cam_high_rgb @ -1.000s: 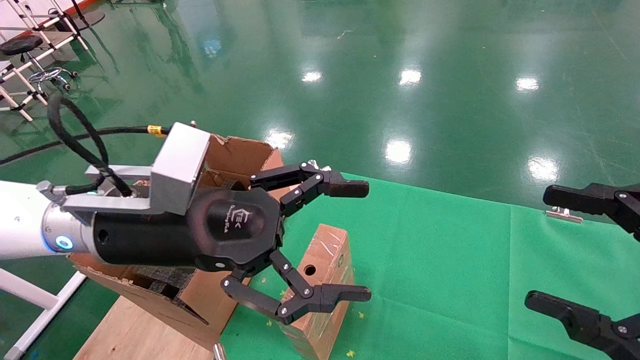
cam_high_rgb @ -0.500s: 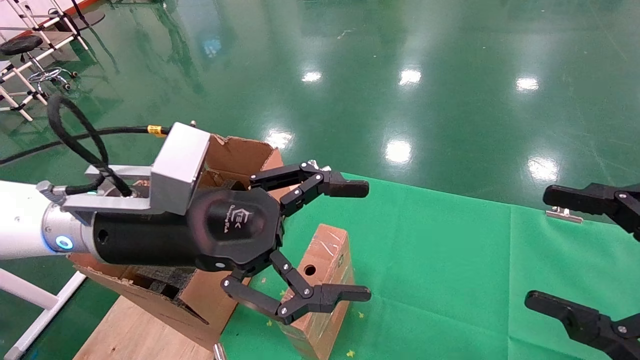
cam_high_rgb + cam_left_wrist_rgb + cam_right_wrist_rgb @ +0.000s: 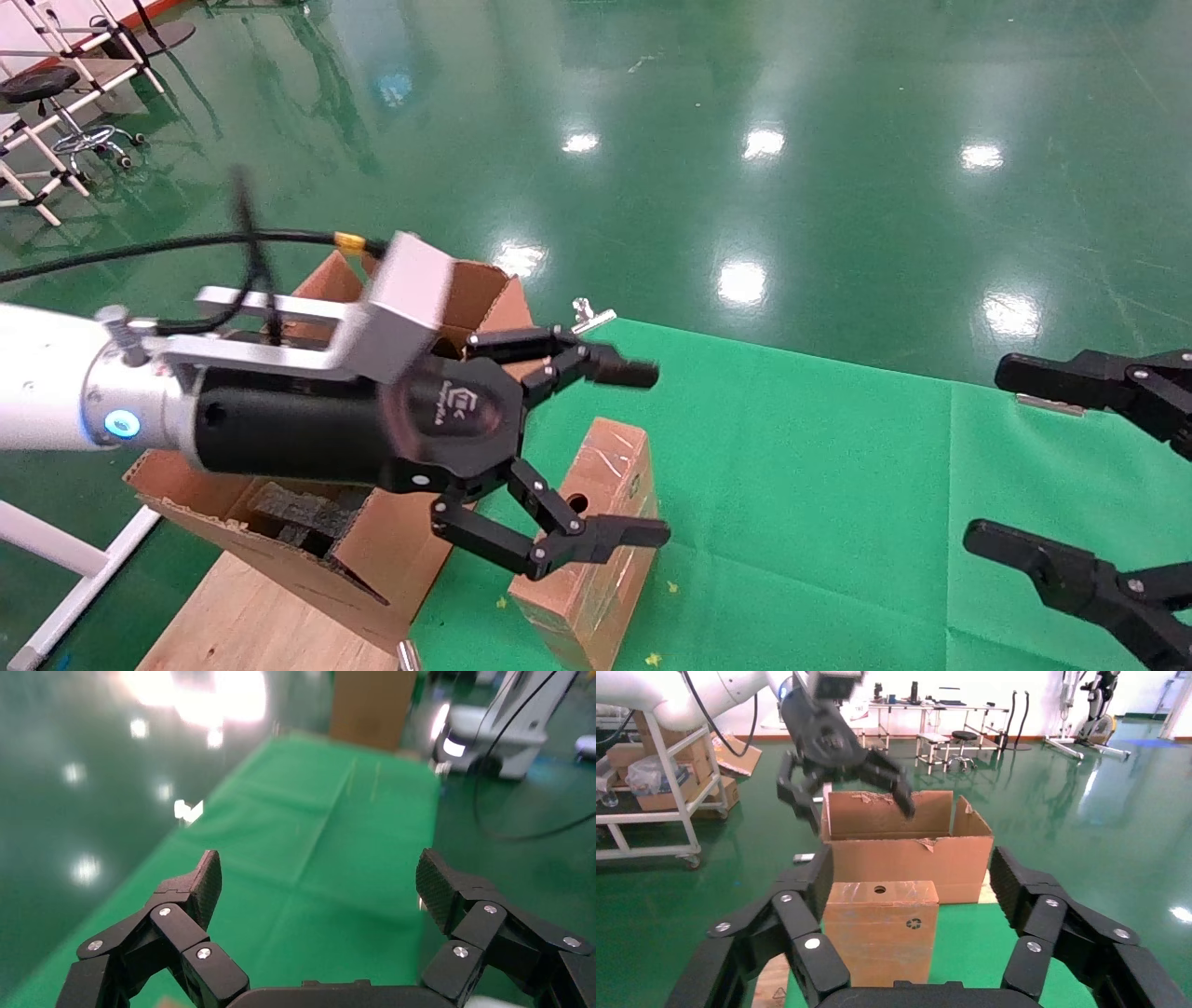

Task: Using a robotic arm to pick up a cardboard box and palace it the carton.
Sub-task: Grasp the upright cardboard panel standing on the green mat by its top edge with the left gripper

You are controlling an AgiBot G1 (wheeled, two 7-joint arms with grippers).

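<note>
Head view: green cloth [image 3: 819, 466], glossy floor [image 3: 652, 112].

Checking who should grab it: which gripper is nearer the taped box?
Left. The left gripper hangs open just above the taped box; the right gripper is open far off over the green cloth.

The robotic arm [image 3: 56, 405] swings its wrist, the left gripper [image 3: 643, 452] shifting slightly back and down from where it hovered a second ago, its spread fingers still wide apart and now lower over the cardboard box [image 3: 587, 550]. More of the carton [image 3: 307, 522] flap shows behind the camera mount [image 3: 400, 298]. The right gripper [image 3: 1043, 466] begins to close.
</note>
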